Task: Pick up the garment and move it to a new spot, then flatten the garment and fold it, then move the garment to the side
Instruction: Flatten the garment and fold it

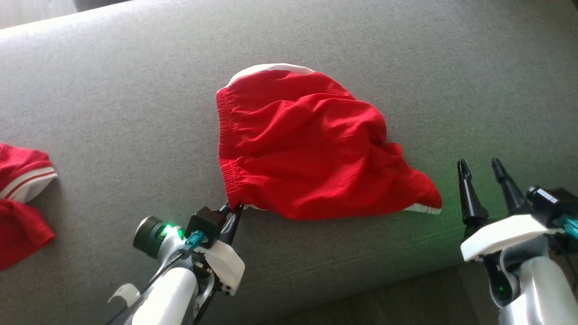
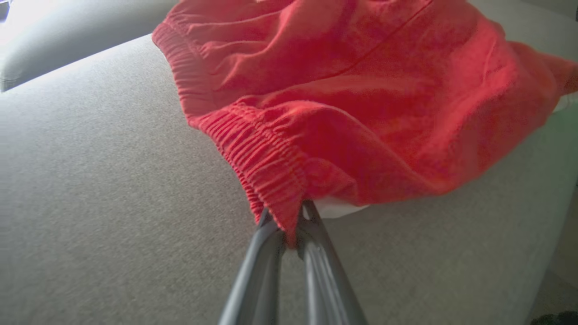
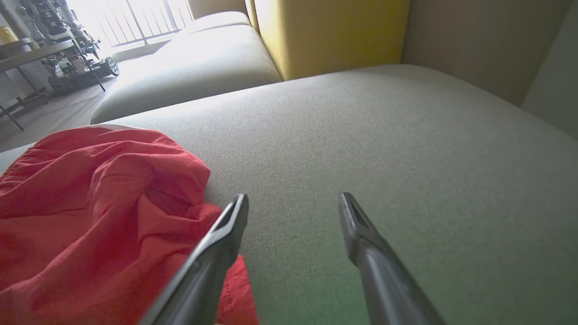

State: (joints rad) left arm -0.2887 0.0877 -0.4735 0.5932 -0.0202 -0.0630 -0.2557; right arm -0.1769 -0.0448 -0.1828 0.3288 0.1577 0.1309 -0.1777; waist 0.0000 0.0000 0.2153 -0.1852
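Note:
The garment (image 1: 307,144) is a pair of red shorts with white trim, lying crumpled on the grey cushion (image 1: 113,104). My left gripper (image 1: 235,210) is shut on the near corner of its elastic waistband. In the left wrist view the two fingers pinch the gathered waistband (image 2: 275,180) of the garment, with my left gripper (image 2: 289,225) closed tight around it. My right gripper (image 1: 481,167) stands open just right of the garment's lower hem, holding nothing. In the right wrist view the garment (image 3: 90,212) lies left of my right gripper (image 3: 293,203).
Another red garment with white stripes (image 1: 22,198) lies at the cushion's left edge. The cushion's front edge (image 1: 361,289) runs close below both grippers. A yellow cushion (image 3: 329,31) and a further pale seat (image 3: 189,67) stand beyond.

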